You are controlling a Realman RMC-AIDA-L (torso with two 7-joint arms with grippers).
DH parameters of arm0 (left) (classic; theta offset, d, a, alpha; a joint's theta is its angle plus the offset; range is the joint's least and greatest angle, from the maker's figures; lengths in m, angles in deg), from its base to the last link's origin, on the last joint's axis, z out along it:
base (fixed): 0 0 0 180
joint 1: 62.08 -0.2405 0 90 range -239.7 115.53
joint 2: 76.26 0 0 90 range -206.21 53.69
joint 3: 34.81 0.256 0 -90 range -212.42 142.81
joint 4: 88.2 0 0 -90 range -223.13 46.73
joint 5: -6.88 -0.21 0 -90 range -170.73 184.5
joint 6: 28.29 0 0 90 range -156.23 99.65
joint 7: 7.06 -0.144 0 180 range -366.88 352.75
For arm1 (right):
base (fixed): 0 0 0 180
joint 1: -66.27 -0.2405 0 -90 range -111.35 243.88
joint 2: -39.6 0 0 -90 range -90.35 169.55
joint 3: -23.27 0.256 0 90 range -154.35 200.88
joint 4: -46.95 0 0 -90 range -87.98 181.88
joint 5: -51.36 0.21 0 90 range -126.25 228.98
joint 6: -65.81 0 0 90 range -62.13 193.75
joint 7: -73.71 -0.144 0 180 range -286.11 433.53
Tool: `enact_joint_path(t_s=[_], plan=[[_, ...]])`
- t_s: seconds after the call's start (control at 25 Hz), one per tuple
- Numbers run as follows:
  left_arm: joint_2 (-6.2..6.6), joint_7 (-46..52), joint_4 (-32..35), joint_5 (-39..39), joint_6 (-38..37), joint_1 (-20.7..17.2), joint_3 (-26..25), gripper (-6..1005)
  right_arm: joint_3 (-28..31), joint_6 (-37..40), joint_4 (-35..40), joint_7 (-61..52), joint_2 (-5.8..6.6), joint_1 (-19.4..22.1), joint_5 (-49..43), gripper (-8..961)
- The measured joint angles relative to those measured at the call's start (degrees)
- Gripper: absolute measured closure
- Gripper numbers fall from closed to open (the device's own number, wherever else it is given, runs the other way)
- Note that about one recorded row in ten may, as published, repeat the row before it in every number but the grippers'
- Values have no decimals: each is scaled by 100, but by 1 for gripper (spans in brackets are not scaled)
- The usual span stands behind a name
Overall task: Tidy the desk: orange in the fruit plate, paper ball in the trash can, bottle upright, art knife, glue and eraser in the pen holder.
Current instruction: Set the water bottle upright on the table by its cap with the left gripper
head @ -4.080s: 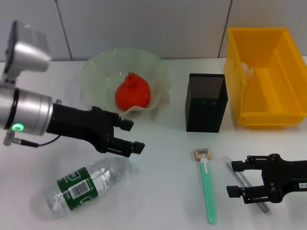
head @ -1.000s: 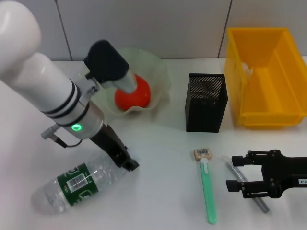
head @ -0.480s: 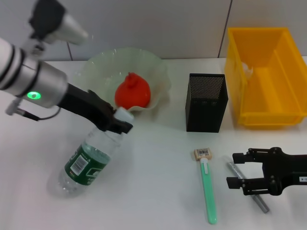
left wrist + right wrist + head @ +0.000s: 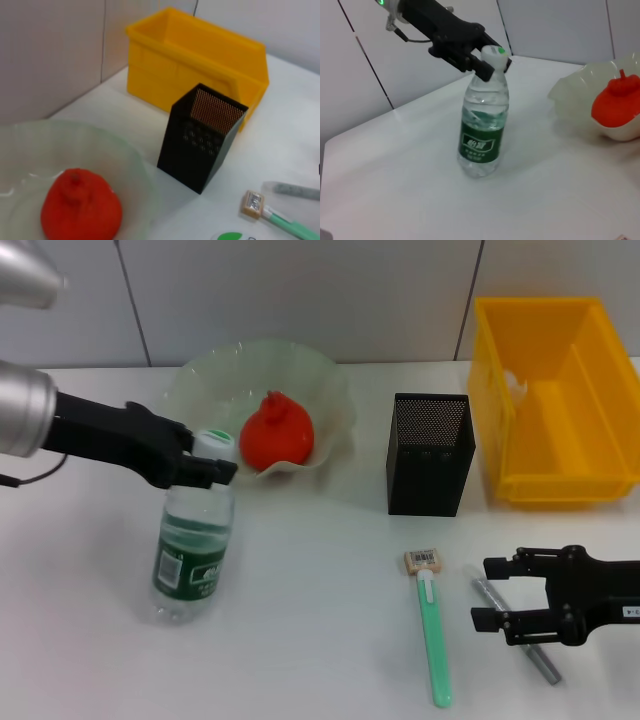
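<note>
The clear bottle with a green label stands upright on the table in front of the fruit plate. My left gripper is shut on its neck just under the white cap. The red-orange orange lies in the pale-green plate. Right of the plate stands the black mesh pen holder. Before it lie the beige eraser, the green art knife and a thin grey glue stick. My right gripper is open, with its fingers well above the table. The paper ball is in the yellow trash can.
The trash can fills the far right corner beside the pen holder. In the left wrist view the pen holder stands between the orange and the trash can. A grey wall closes the back.
The bottle went from lying on its side to tilted and now stands upright, raised by the neck by my left gripper. The right gripper has hardly moved.
</note>
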Motion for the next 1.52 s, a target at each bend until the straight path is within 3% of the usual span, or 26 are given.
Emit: enact_joint_path(t_s=[0.2,0.44,0.6,0.92,1.2,1.52], plan=[[114,-82,9,289,21,-223,-49,558,20,0,0,-15,0,-9,0,170],[122,-316,16,448,36,-359,-318,558,45,0,0,-25,-10,-8,-1,170],[62,-603,10,526,48,-427,-726,558,55,0,0,-25,-33,-8,-1,170],[7,-1039,-55,1125,340,-719,-786,558,79,-5,0,83,-66,-8,49,169],[-183,-1765,-179,1521,661,-974,-756,558,133,-18,0,154,-70,-9,90,169],[-168,-2215,-714,1805,881,-995,-781,558,132,-18,0,159,-71,-6,95,169]])
